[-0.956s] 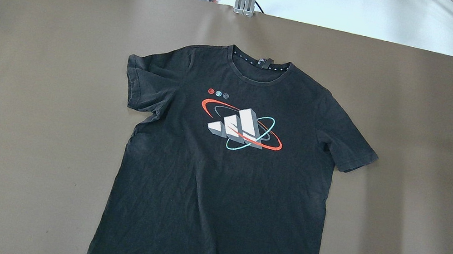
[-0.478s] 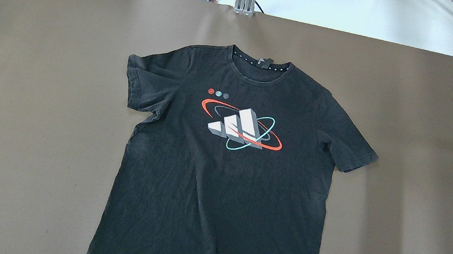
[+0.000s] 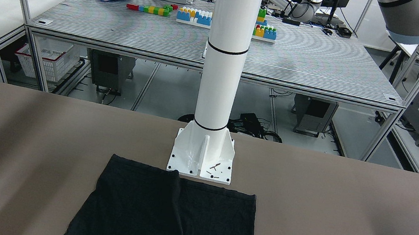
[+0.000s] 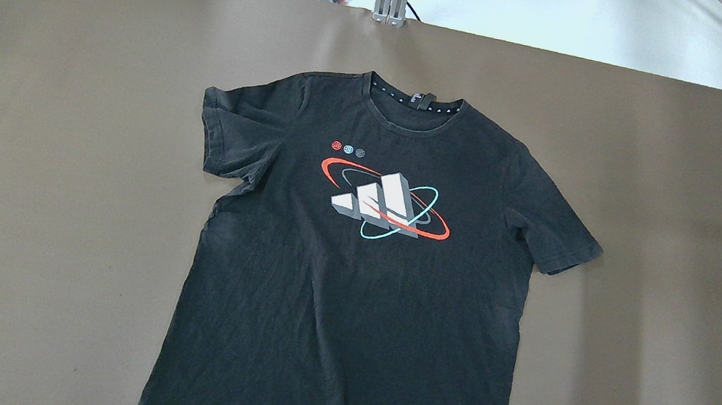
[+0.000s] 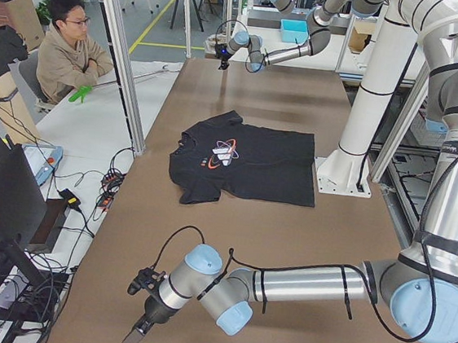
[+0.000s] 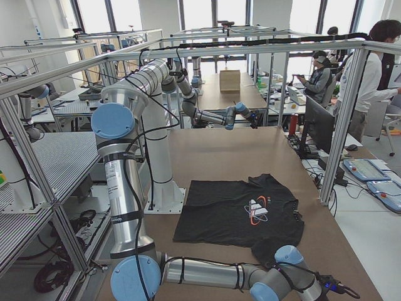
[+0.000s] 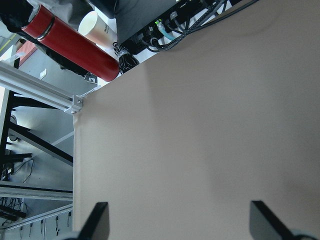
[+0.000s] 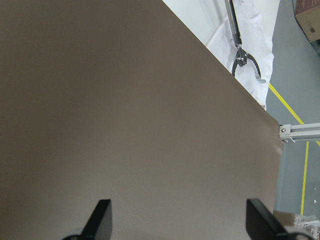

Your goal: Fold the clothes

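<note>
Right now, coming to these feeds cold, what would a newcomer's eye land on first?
The black T-shirt lies spread flat, face up, mid-table, its red, teal and white chest print the one burst of colour on the brown table. The white pillar stands by its hem. The left gripper and right gripper hang open over bare tabletop at opposite ends, far from the shirt.
</note>
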